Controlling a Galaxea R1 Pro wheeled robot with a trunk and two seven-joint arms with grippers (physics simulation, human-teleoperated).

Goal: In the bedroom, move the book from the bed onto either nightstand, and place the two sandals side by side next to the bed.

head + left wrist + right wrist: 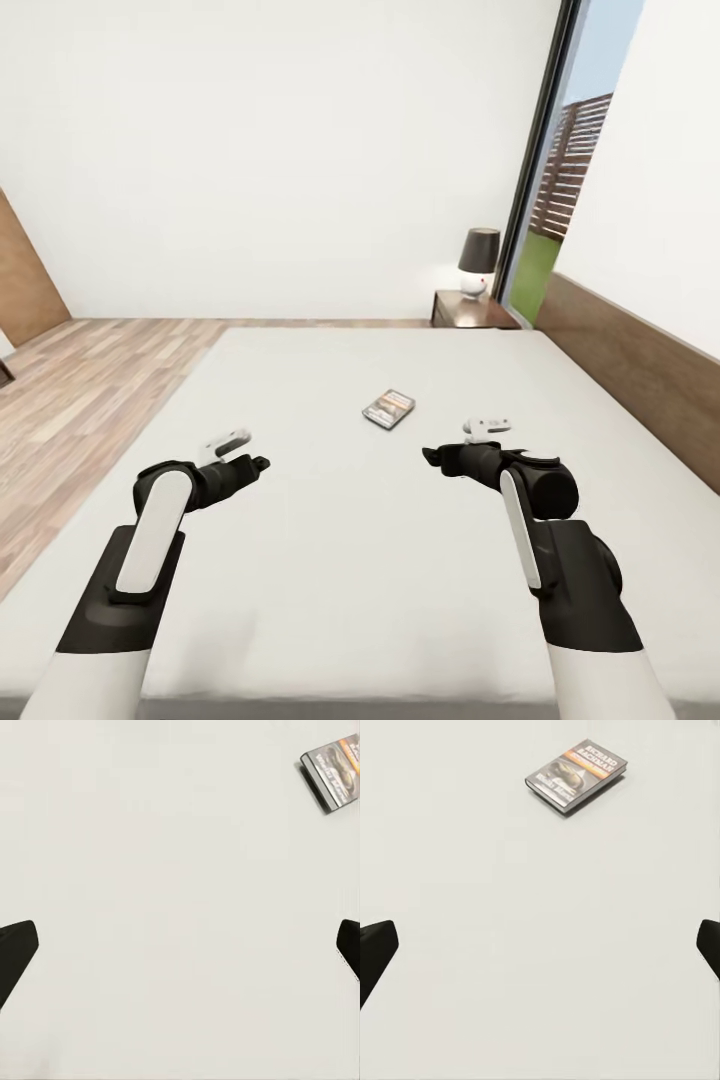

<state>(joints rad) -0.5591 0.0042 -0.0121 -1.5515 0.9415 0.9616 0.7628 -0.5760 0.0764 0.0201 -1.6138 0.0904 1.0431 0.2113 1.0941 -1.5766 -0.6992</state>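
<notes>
**Right gripper poised short of the book**

The right gripper (432,458) hangs spread wide and empty over the mattress (330,560), with the paperback book (389,409) lying flat just ahead of it and slightly toward the left gripper (262,463), which is likewise wide open and holding nothing. The book looks light, thin and stiff; lying flush on soft bedding, it probably wants a pinch across its narrow edges. Both forearms reach forward, low and level.

The book (389,409) lies flat on the bed (330,560), ahead of and between the left gripper (262,463) and right gripper (428,457); a nightstand (470,310) with a lamp (478,262) stands far beyond.
</notes>
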